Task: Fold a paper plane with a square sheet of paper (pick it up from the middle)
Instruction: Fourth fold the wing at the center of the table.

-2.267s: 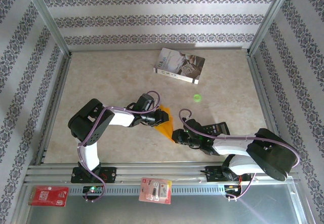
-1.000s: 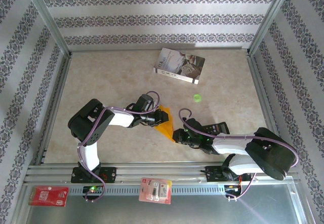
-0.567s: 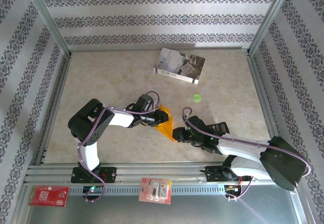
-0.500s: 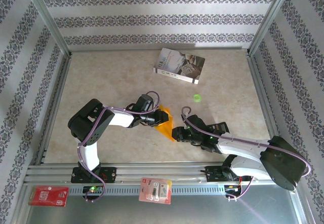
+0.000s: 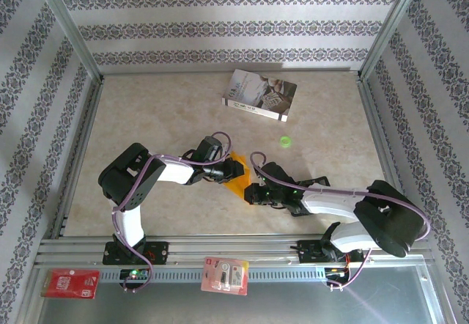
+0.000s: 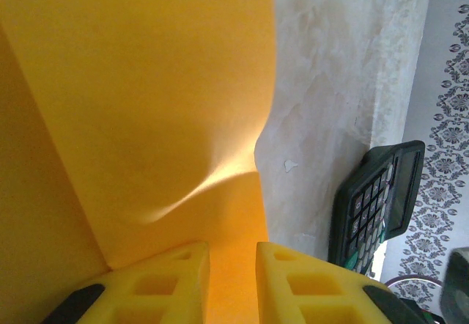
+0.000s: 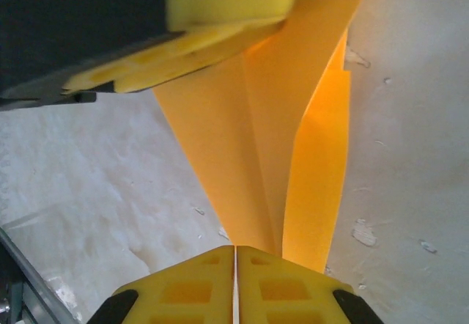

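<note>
The orange square sheet of paper (image 5: 239,182) lies mid-table, folded into a pointed wedge with raised flaps, a rough paper plane shape. My left gripper (image 5: 233,168) rests on its far part. In the left wrist view its fingers (image 6: 232,254) stand slightly apart with orange paper (image 6: 146,82) showing through the gap. My right gripper (image 5: 250,193) is shut, with its fingertips (image 7: 235,254) closed tight at the paper's narrow near end (image 7: 242,119). One flap stands up at the right. The left finger (image 7: 227,1) lies on the paper's far end.
A black calculator (image 5: 322,185) lies right of the paper, partly under my right arm, and is in the left wrist view too (image 6: 377,199). A grey-white book (image 5: 260,94) sits at the back. A small green object (image 5: 285,142) lies between them. Two packets (image 5: 225,275) rest on the near rail.
My right gripper has moved left and a little farther in, up to the paper's near tip. The left arm and the paper have stayed put.
</note>
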Motion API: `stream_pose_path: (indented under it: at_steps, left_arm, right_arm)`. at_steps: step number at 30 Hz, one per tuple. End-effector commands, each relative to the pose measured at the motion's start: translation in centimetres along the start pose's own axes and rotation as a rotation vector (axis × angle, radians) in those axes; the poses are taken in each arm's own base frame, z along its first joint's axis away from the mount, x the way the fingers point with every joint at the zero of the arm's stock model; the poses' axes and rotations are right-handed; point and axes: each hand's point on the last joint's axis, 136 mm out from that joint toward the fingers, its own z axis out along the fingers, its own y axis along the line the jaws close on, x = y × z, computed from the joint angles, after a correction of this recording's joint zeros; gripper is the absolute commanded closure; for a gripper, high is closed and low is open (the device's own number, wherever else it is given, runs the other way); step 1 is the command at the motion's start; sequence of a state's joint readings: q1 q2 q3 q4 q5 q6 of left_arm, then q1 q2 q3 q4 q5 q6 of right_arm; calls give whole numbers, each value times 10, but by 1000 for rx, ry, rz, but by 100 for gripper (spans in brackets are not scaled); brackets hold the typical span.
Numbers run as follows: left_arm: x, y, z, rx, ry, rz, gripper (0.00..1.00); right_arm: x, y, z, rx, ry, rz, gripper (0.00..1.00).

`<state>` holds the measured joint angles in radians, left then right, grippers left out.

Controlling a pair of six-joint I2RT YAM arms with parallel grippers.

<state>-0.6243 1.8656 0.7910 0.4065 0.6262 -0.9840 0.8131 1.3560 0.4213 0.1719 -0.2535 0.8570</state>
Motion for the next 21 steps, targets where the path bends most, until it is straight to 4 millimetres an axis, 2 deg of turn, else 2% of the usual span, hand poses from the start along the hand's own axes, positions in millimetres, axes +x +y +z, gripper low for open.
stream_pose_path:
  at_steps: [1, 21]
  left_arm:
    - [0, 31, -1, -85, -10, -45, 77]
    - [-1, 32, -2, -85, -13, -48, 77]
  right_arm:
    - [0, -1, 2, -19, 3, 2, 90]
    - [5, -16, 7, 16, 10, 19, 91]
